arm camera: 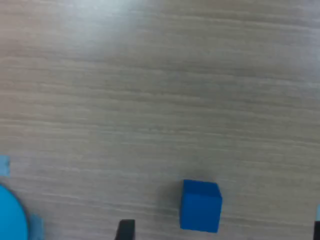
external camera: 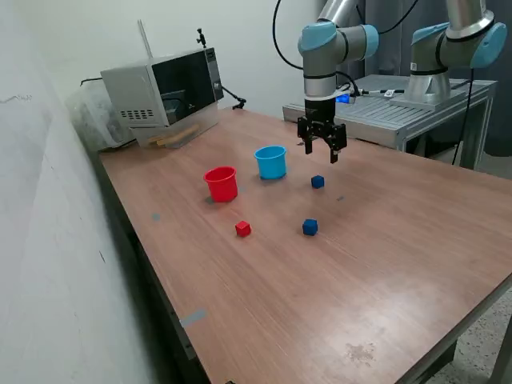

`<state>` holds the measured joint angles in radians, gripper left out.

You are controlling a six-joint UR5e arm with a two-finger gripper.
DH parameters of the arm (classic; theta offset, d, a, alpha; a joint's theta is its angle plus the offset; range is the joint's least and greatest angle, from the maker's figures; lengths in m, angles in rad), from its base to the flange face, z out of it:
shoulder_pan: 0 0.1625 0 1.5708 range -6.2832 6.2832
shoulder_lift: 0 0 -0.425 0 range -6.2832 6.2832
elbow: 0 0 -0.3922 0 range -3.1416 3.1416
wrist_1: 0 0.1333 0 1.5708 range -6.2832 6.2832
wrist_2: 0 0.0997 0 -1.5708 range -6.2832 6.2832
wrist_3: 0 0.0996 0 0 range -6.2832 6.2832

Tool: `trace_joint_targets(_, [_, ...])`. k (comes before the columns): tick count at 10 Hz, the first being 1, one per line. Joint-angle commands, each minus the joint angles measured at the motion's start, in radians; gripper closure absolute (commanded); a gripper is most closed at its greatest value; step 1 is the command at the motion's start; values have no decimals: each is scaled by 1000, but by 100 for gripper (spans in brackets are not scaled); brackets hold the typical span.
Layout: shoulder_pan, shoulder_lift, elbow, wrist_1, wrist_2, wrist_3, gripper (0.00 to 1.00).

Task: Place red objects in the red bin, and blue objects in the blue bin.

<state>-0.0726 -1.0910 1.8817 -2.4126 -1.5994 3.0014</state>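
No brand, label or readable writing shows on anything in either view.

The gripper (external camera: 322,149) hangs in the air above the wooden table (external camera: 384,264) with its two fingers spread apart and nothing between them — released. In the exterior view the nearer blue cube (external camera: 318,182) lies on the table just below the fingertips, at about 6 o'clock from them, not touching. The second blue cube (external camera: 310,227) sits farther along the same 6 o'clock line, well apart from the gripper. The single red cube (external camera: 242,229) visible rests at roughly 7 o'clock from the gripper, near the second blue cube and at its 9 o'clock.

The blue bin (external camera: 271,162), upright, stands at about 8 o'clock from the gripper, near it; the red bin (external camera: 222,183), also upright, stands just beyond at the blue bin's 8 o'clock, the two close but apart.

In the wrist view a blue cube (arm camera: 201,205) lies on the bare wood between two dark fingertips (arm camera: 125,230) at the picture's edge — free of both. A slice of the blue bin (arm camera: 11,216) shows at one corner.

A microwave (external camera: 164,88) stands at the table's far end.
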Motion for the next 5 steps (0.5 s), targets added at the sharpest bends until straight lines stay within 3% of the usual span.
trace_joint_targets(1, [-3, 40, -7, -42, 29, -1, 0])
trace_joint_targets(5, [-13, 63, -9, -55, 38, -1, 0])
